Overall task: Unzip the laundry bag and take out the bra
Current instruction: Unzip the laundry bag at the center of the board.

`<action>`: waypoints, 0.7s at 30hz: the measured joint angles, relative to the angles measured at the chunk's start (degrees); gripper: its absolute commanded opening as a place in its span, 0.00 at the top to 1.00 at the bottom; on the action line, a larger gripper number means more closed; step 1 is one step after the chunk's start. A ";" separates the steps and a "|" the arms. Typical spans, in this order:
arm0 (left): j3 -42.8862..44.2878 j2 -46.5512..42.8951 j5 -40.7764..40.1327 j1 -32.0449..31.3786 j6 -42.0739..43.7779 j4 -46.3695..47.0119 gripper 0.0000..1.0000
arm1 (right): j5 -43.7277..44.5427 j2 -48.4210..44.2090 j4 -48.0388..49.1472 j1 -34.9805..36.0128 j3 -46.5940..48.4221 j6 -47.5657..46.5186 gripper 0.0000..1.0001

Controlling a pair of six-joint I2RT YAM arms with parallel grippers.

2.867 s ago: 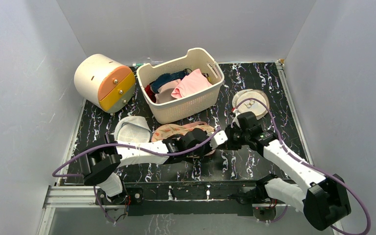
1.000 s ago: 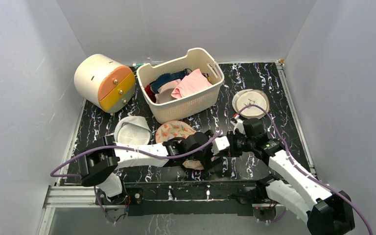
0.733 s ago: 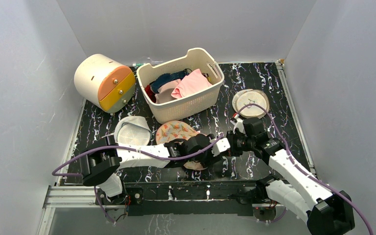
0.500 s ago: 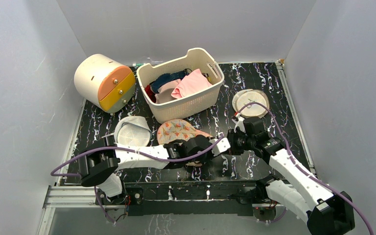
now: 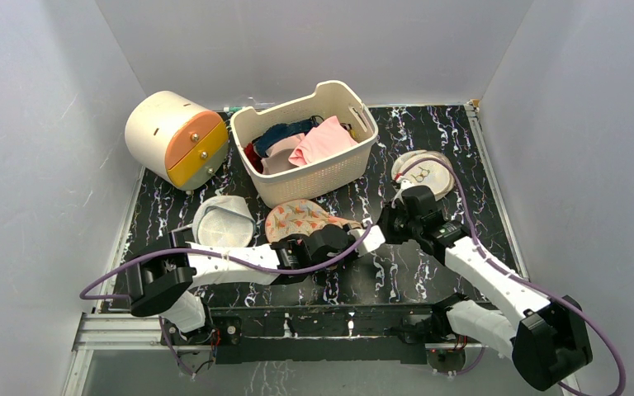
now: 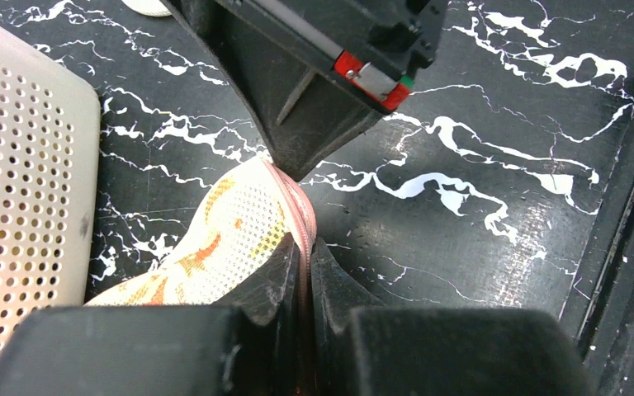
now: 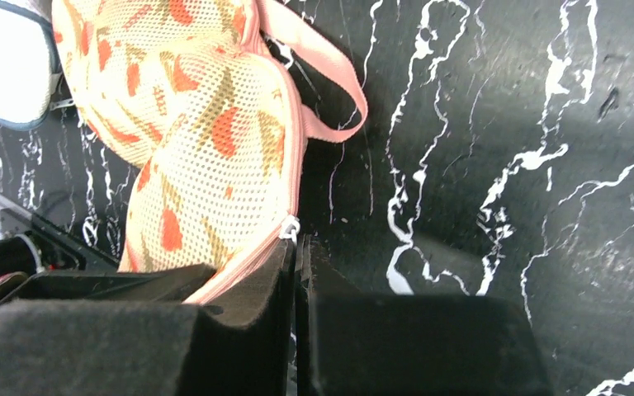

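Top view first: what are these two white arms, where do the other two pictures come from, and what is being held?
They are two robot arms bolted at the near edge of a black marbled table, each ending in a two-finger gripper. The top view looks down from above. The other two pictures come from a camera on each wrist. On the table lie a floral laundry bag, a white basket of clothes, a white mesh dome, a cream drum and round mesh discs. The left gripper is shut on the bag's pink trim. The right gripper is shut on the zipper pull. No bra is visible.
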 measured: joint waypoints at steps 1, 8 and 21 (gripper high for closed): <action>0.00 -0.13 -0.13 0.02 0.04 0.09 1.00 | 0.59 0.63 1.01 0.04 0.11 -0.70 1.00; 0.00 -0.48 -0.24 0.48 -0.02 0.17 1.00 | 0.59 5.14 10.25 -0.50 -1.27 -3.91 1.00; -2.91 -2.40 0.72 0.13 -5.44 1.51 0.29 | -2.51 5.57 -2.54 -2.86 2.38 -1.90 1.00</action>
